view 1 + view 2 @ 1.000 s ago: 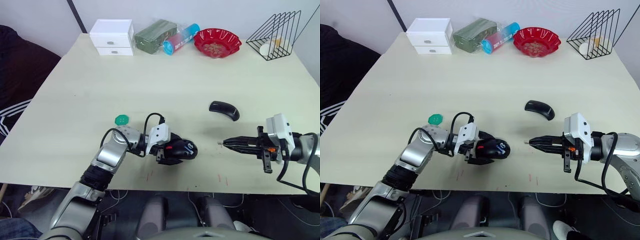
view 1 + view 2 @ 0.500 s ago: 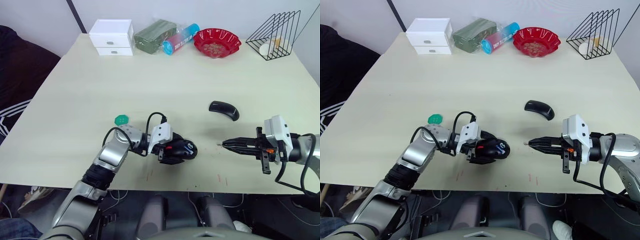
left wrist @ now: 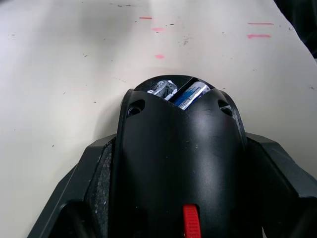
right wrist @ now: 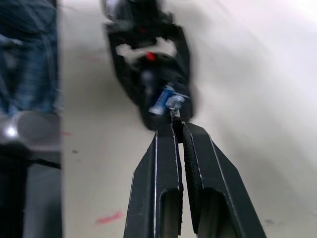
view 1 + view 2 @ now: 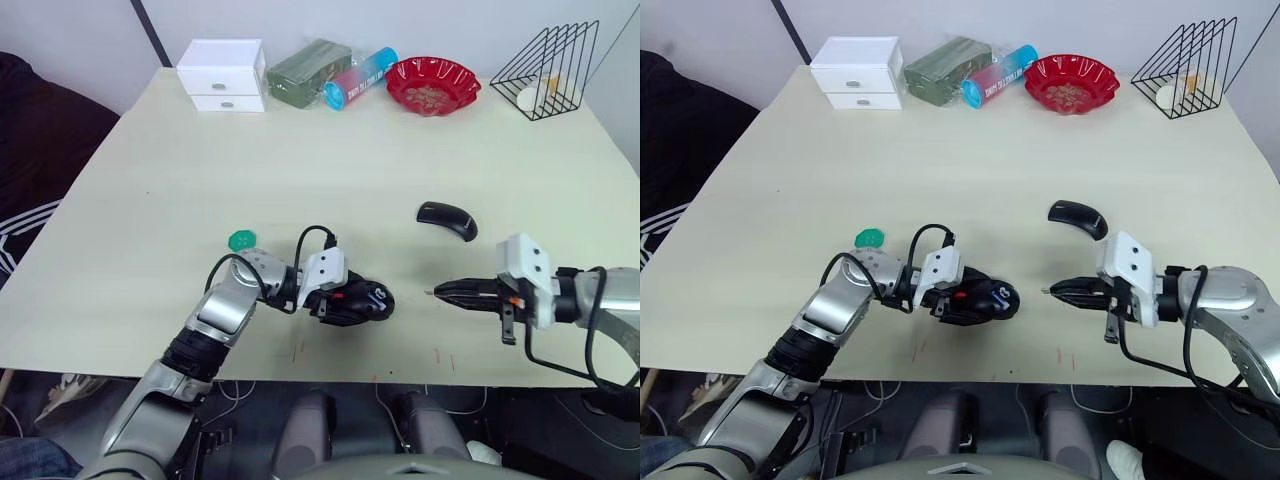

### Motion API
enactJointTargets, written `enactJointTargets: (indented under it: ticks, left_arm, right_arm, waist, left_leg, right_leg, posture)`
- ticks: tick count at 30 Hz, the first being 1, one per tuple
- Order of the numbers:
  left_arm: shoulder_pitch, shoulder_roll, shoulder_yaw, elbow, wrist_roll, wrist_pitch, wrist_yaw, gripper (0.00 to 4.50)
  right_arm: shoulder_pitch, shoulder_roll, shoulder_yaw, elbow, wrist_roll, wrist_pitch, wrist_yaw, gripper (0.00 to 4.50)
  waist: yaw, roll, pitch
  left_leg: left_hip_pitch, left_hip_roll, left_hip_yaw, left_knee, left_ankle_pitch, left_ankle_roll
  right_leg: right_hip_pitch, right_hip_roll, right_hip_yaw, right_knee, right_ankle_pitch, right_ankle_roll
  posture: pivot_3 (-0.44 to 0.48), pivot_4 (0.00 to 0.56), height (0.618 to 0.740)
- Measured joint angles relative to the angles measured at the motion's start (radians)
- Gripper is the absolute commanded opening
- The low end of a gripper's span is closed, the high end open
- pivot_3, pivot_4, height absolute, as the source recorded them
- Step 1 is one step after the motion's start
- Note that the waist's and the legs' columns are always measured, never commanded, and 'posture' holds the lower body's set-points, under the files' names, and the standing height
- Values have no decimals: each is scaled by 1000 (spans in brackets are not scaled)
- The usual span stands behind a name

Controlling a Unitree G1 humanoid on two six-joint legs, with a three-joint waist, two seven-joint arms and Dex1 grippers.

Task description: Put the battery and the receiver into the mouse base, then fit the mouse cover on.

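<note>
Mouse base (image 5: 358, 304) at table's near edge, clamped in left gripper (image 5: 325, 300), open rear toward 3 o'clock. Right gripper (image 5: 447, 292) nearly closed, pinching a tiny part, likely the receiver; lies at 3 o'clock of base, fingers along 9 o'clock. Mouse cover (image 5: 447, 220) waiting at 1 o'clock.
</note>
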State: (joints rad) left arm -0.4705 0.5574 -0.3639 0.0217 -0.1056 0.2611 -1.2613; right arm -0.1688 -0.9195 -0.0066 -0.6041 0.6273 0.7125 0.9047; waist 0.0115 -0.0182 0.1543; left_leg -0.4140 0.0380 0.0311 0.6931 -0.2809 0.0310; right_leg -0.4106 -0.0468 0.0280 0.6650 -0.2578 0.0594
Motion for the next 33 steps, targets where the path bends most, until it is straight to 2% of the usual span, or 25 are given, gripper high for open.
enactJointTargets:
  ticks: [4, 6, 9, 10, 11, 12, 16, 19, 22, 23, 33]
  left_arm:
    - [0, 4, -1, -18, 9, 21, 13, 3052]
    - [-1, 1, -4, -29, 18, 36, 27, 3046]
    - [-3, -5, -11, -36, 25, 39, 38, 3044]
    - [-4, -3, -13, -41, 28, 45, 41, 3044]
    - [-4, -4, -14, -42, 28, 46, 42, 3044]
    - [-2, 2, -14, -47, 28, 48, 46, 3044]
    - [-7, -4, -23, -50, 35, 57, 49, 3044]
    - [-7, -3, -26, -52, 35, 57, 56, 3044]
    - [-7, -4, -27, -52, 36, 57, 58, 3044]
    - [-7, -5, -27, -50, 37, 56, 62, 3044]
    - [-7, -13, -30, -45, 45, 39, 66, 3044]
  right_arm:
    - [-112, 3, 53, -53, 50, 208, -96, 0]
    - [-247, 18, 115, -60, 98, 430, -165, 0]
    - [-319, 28, 136, -67, 125, 562, -208, 0]
    - [-405, 121, 147, -56, 167, 686, -251, 0]
    - [-408, 125, 147, -56, 170, 690, -252, 0]
    - [-480, 196, 158, -26, 206, 795, -286, 0]
    - [-620, 253, 190, 80, 277, 885, -392, 0]
    - [-695, 235, 258, 228, 427, 896, -562, 0]
    - [-717, 232, 293, 276, 507, 896, -654, 0]
    - [-741, 229, 322, 319, 589, 896, -742, 0]
    - [-810, 234, 406, 481, 972, 893, -1156, 0]
  waist:
    - [-1, 0, 0]
    - [-3, 0, 0]
    - [2, 0, 0]
    - [1, 0, 0]
    - [1, 1, 0]
    - [3, 0, 0]
    - [0, 1, -1]
    - [3, 1, -1]
    - [2, 1, -1]
    - [2, 1, -1]
    - [3, 1, -1]
  left_leg:
    - [0, 0, 0, 0, 0, 0]
    - [0, 0, 0, 1, 0, 0]
    - [-1, 0, -1, 1, 0, 0]
    - [-2, 0, -2, 1, 0, 0]
    - [-2, 0, -2, 1, 0, 0]
    - [-2, 0, -3, 1, 0, 0]
    - [-2, -1, -2, 2, 0, 0]
    - [-2, 0, -2, 2, 0, 0]
    - [-3, 0, -2, 2, 0, 0]
    - [-2, 0, -2, 2, 0, 0]
    - [-3, 0, -2, 2, 0, 0]
  right_leg:
    - [0, 0, 0, 0, 0, 0]
    - [0, 0, 0, 1, 0, 0]
    - [0, 0, -1, 0, 0, 0]
    - [0, 0, -1, 0, 0, 0]
    - [0, 0, -1, 0, 0, 0]
    - [0, 0, -3, 0, 0, 0]
    - [0, -1, -2, 1, 0, 0]
    - [0, -1, -3, 0, 0, 0]
    - [0, -2, -2, 0, 0, 0]
    - [0, -2, -3, 0, 0, 0]
    - [0, -2, -3, 0, 0, 0]
  posture:
    - [0, 150, 740]
    - [0, 150, 740]
    - [0, 150, 740]
    - [0, 150, 740]
    - [0, 150, 740]
    - [0, 150, 740]
    - [0, 150, 740]
    - [0, 150, 740]
    - [0, 150, 740]
    - [0, 150, 740]
    - [0, 150, 740]
